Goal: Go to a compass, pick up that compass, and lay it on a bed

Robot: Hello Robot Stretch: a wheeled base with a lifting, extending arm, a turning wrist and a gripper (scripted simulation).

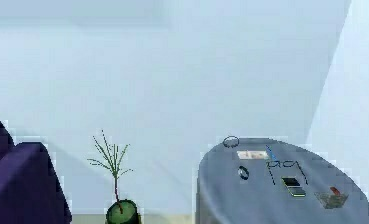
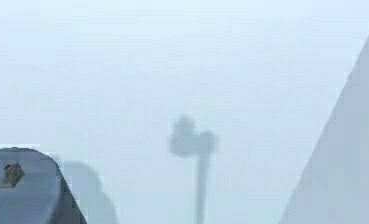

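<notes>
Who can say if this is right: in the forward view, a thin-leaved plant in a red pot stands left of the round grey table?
Not quite: the pot is green, not red, as the forward view shows. The plant does stand left of the round grey table.

Looks to be a sitting room in a home. At the forward view's lower left, a dark purple upholstered seat (image 1: 22,185); beside it, a spindly green houseplant in a round green pot (image 1: 114,172); at lower right, a round grey-blue table (image 1: 217,185) strewn with small flat oddments (image 1: 253,155); behind all, plain pale blue walls (image 1: 192,70).
</notes>
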